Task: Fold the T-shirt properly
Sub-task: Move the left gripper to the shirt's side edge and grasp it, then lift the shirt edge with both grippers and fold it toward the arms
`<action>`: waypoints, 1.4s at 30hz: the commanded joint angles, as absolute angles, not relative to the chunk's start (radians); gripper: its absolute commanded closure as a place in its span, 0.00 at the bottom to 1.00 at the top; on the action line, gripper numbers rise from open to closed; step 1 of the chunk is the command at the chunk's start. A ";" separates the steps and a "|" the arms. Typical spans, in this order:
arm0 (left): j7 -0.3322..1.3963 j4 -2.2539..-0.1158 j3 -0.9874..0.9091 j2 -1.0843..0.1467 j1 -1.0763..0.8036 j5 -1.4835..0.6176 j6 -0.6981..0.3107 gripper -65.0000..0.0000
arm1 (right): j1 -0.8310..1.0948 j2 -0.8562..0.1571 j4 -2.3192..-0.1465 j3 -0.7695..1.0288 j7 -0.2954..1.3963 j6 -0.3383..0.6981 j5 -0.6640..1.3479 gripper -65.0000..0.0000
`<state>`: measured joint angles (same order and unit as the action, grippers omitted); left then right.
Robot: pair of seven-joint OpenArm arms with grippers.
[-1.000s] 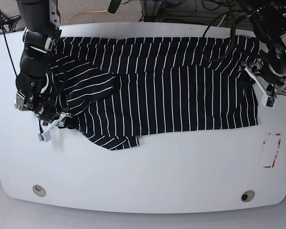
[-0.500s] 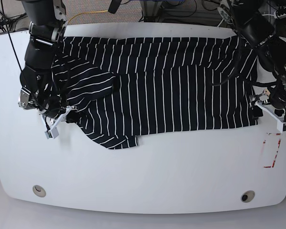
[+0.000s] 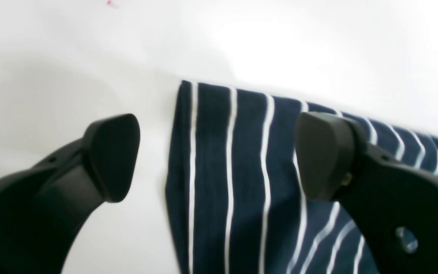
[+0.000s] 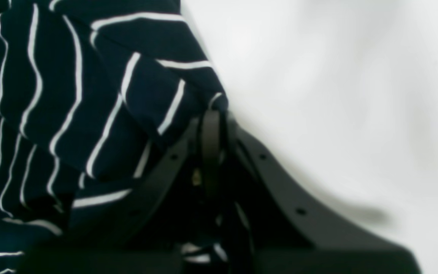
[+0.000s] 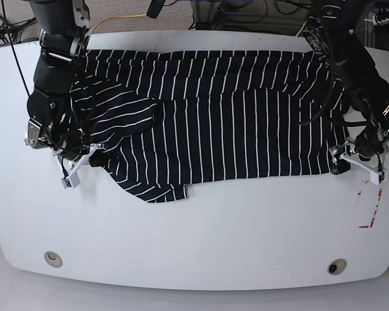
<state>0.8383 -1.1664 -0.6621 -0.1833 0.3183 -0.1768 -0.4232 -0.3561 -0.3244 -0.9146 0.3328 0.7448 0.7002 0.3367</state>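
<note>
1. Garment position: the T-shirt (image 5: 214, 123) lies spread across the upper half of the white table (image 5: 201, 240) in the base view. It runs from upper left to right of centre, with its lower edge roughly straight.
2. Progress: folding looks barely begun. One portion at the left is bunched over the body, and a flap juts out at lower centre left. The main panel is flat but unfolded, so I judge nearly all folds remain.
3. My right gripper (image 4: 211, 121), at the left of the base frame, is clenched on a fold of the T-shirt's left edge. In its wrist view, striped cloth sits at the closed jaw tips.
4. My left gripper (image 3: 219, 156), at the right of the base frame, is released. Its jaws stand wide and straddle the T-shirt's lower right corner. One finger is over bare table and the other over cloth; nothing is grasped yet.
5. Surroundings: a red-marked rectangle (image 5: 369, 204) lies on the table just below my left gripper. Two round fittings sit near the table's bottom edge. Cables (image 5: 117, 19) trail beyond the top edge.
6. Obstructions: nothing rests on the cloth except my own arms. The bunched left portion may snag when lifted.
</note>
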 commanded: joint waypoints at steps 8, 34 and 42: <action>0.750 -1.044 -0.562 -0.245 0.366 -0.199 -0.377 0.05 | -0.371 -0.340 -0.926 0.335 0.763 0.698 0.318 1.00; 0.756 -1.136 -0.478 -0.249 0.371 -0.196 -0.446 1.00 | -0.369 -0.346 -1.133 0.334 0.814 0.698 0.311 1.00; 0.900 -1.342 -0.476 -0.245 0.352 -0.199 -0.550 1.00 | -0.364 -0.348 -1.311 0.335 0.915 0.698 0.309 1.00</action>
